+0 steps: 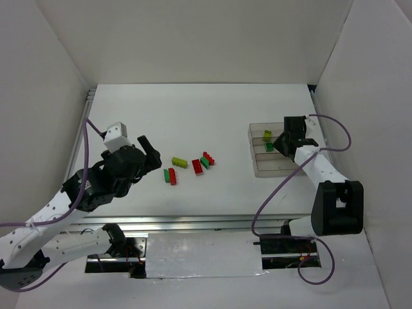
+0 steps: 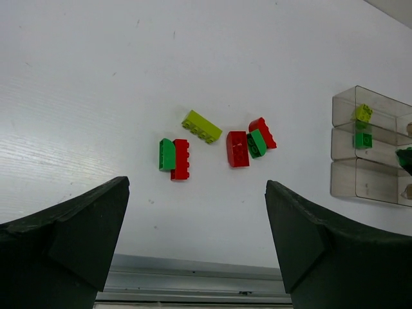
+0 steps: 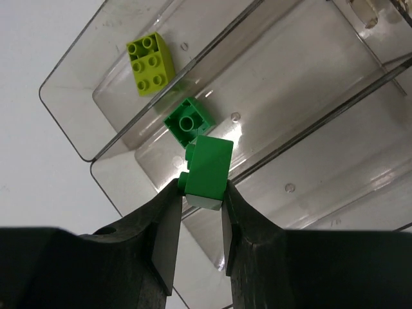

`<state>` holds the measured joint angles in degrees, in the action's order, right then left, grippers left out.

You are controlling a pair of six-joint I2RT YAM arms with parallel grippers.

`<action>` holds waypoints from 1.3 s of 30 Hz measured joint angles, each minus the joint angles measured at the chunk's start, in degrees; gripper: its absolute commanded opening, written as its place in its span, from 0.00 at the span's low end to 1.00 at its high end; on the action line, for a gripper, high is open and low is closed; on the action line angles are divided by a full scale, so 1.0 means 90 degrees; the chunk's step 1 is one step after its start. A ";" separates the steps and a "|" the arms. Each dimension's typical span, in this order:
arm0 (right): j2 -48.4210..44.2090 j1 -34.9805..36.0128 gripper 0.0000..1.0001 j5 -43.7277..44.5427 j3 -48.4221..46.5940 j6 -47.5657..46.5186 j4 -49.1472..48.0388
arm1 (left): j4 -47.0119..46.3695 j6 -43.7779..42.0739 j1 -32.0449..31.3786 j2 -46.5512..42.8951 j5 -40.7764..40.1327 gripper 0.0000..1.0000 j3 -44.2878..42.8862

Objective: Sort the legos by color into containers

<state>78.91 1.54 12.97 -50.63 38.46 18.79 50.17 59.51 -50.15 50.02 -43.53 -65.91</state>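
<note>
- The left gripper [image 1: 151, 153] is shown with its jaws spread wide and empty, hovering above the white table [image 1: 212, 109] on the left, short of the loose legos.
- A green and red pair [image 2: 174, 158] is laid side by side, touching. If one is pinched, the other could be dragged along or carried to the wrong tray.
- A yellow-green brick [image 2: 201, 126] lies apart. A tight cluster of two red bricks and one green [image 2: 256, 143] is found just to its right, where a neighbour could be knocked away by a closing finger.
- The containers [image 1: 267, 167] are placed at the right. A yellow-green piece [image 3: 149, 55] is kept in the far tray, a green piece [image 3: 188, 122] in the middle one.
- The right gripper [image 3: 201, 193] is clamped narrowly on a green brick [image 3: 209, 164] over the middle tray, close to its edge. Released there, the brick could strike the wall or the piece below and bounce into a neighbouring tray.
</note>
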 measured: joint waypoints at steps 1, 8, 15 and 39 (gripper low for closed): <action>0.0058 -0.0053 0.18 -0.0034 -0.0063 -0.0051 0.0007 | 0.0002 -0.0085 0.0002 -0.0036 -0.0002 0.99 0.0022; 0.0529 -0.0095 0.69 -0.0304 -0.0542 -0.0277 0.0032 | -0.0046 -0.0345 0.0010 0.0007 0.0046 1.00 0.0126; 0.0607 -0.0095 0.80 -0.0435 -0.0612 -0.0381 0.0068 | -0.0058 -0.0478 0.0012 0.0146 0.0080 1.00 0.0345; 0.0469 0.3791 0.90 -0.1316 -0.0648 -0.1872 0.0114 | -0.0877 -0.0486 0.0272 0.0690 0.0775 0.99 0.1098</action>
<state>83.13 35.66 1.13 -56.47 21.61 19.81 42.28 55.13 -47.70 56.23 -36.56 -56.03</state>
